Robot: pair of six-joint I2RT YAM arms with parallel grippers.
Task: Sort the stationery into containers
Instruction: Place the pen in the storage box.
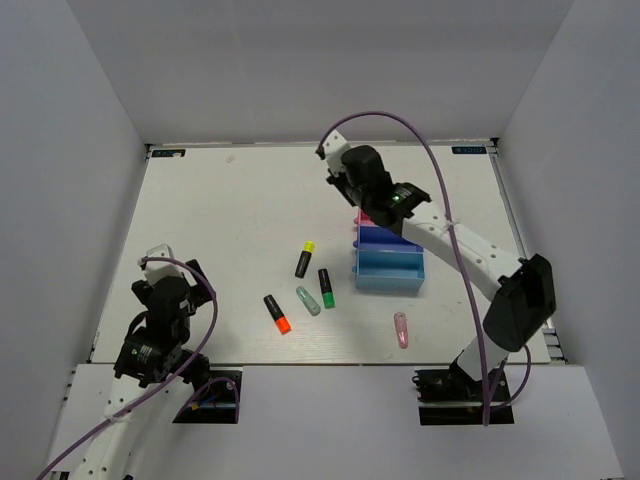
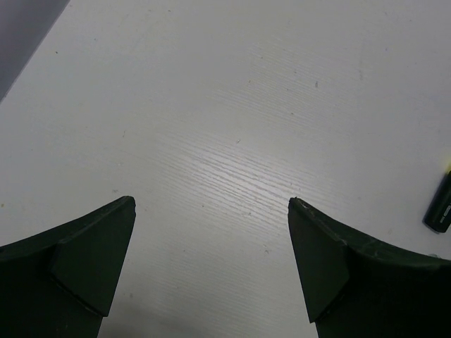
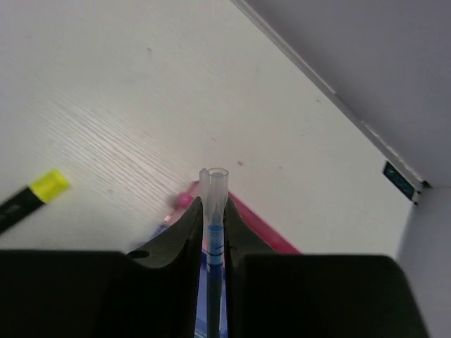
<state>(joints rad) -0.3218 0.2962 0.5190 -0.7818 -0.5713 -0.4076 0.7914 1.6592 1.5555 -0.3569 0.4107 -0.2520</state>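
White table (image 2: 232, 141) shows fine wood-grain, matt, faint sheen; left gripper (image 2: 211, 203) fingers (image 2: 91, 253) are dark matt plastic (smooth); pen (image 3: 214, 184) is translucent plastic; light blue tray (image 1: 390, 276) smooth plastic.

The right arm (image 1: 440, 232) hides most of the pink tray (image 1: 363, 216).

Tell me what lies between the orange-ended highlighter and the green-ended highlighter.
A pale green stick lies between the orange-ended highlighter and the green-ended highlighter. Only the top external view shows all three.

No legible text — stickers (image 1: 468, 150) blurred
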